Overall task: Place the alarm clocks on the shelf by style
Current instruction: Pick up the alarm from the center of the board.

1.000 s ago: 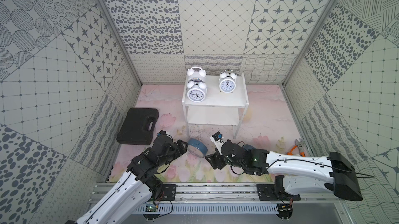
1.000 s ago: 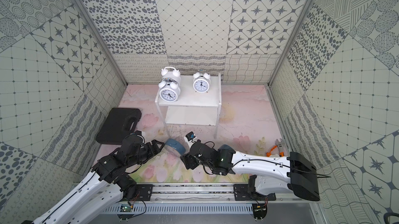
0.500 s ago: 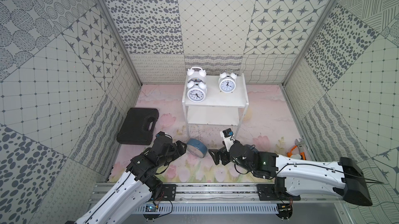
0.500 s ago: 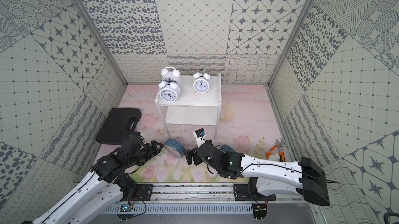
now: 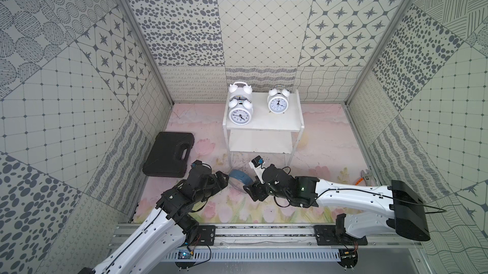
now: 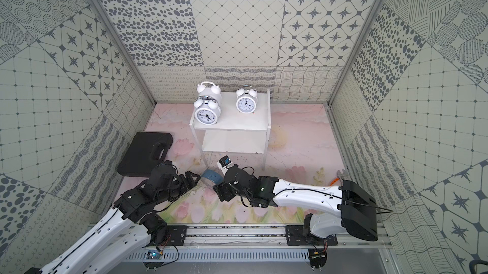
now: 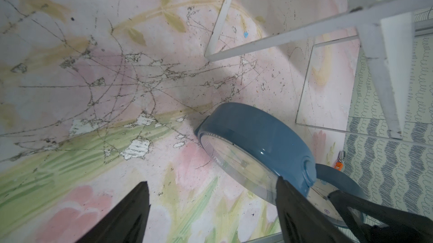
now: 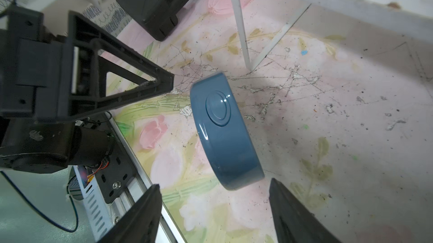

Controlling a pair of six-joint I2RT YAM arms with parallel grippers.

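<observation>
**Blue clock on its edge, both hands wide beside it**

The shelf (image 5: 264,124) stands at 12 o'clock on the floor, and nothing shows on its lower tier in either top view. That tier looks like the place for the blue pair. The black case (image 5: 169,156) lies flat at about 8 o'clock from the shelf and is no part of the job.

The left gripper (image 5: 221,178) is at 9 o'clock from the blue clock (image 5: 239,178) and the right gripper (image 5: 250,188) at about 4 o'clock. Both have their jaws spread wide and hold nothing. In the left wrist view one finger (image 7: 293,206) overlaps the clock's rim, and I cannot tell whether it touches.

The blue clock stands tilted on its rim near the shelf's front left leg, at 6 o'clock from it. It looks like a stiff, glossy plastic case, probably light and slippery. The clear front could scratch, and the round rim would let it roll. The surest hold is probably across its thickness, one finger on the dial side and one on the back. A second blue clock (image 7: 337,183) lies well off at 3 o'clock from it.

Three white clocks fill the top tier, one in front (image 5: 239,115), one behind it (image 5: 240,90) and one at 3 o'clock (image 5: 276,103).
</observation>
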